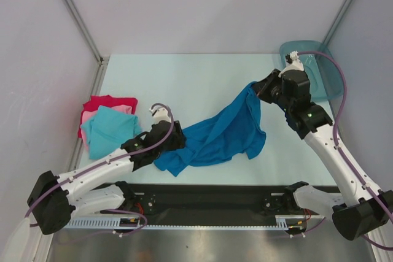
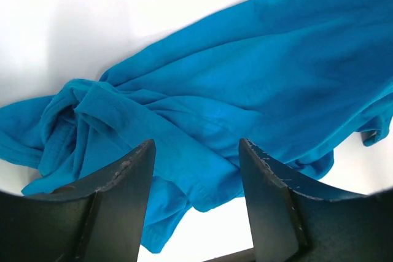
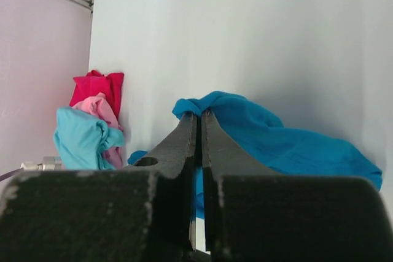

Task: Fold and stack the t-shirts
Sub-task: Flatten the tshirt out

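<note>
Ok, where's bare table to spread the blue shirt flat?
Best: the far table, between the stack and the tray. Also a small patch right of the blue shirt, by the right arm. Crowded: near-centre, under the shirt and left gripper.

blue t-shirt (image 1: 215, 136): soft matt cloth | tray (image 1: 323, 85): translucent glossy plastic | table (image 1: 184, 78): smooth matt

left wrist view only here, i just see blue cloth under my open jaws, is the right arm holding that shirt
Observer: Yes, the right gripper is shut on the far end of the medium blue cloth t-shirt.
Operator: where are the other shirts
Observer: Piled at the left edge of the table: light turquoise t-shirt over pink t-shirt and red t-shirt.
Operator: anything else
Observer: A teal translucent plastic tray at the far right corner.
</note>
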`<state>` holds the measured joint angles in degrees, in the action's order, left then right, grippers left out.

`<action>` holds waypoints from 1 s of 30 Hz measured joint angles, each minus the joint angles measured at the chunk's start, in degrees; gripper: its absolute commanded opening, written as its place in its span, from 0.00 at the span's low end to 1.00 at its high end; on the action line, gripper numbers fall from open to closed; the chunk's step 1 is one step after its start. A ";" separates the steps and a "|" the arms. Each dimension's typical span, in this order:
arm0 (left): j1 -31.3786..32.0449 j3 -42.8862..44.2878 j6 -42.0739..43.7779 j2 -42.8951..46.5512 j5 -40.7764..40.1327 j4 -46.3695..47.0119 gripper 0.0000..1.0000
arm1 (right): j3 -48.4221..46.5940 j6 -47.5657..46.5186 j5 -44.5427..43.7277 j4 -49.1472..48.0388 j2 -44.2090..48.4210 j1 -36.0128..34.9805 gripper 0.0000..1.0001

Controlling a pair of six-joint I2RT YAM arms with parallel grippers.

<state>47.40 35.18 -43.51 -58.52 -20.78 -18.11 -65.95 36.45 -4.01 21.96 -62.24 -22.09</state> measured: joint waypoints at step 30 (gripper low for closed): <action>0.76 -3.93 -4.59 -3.23 4.46 -6.51 0.57 | 1.57 1.09 2.99 -2.54 -2.08 2.21 0.00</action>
<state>48.16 31.24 -48.10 -61.76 -16.32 -24.62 -64.38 37.54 -1.02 19.42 -64.31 -19.88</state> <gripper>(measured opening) 0.570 0.021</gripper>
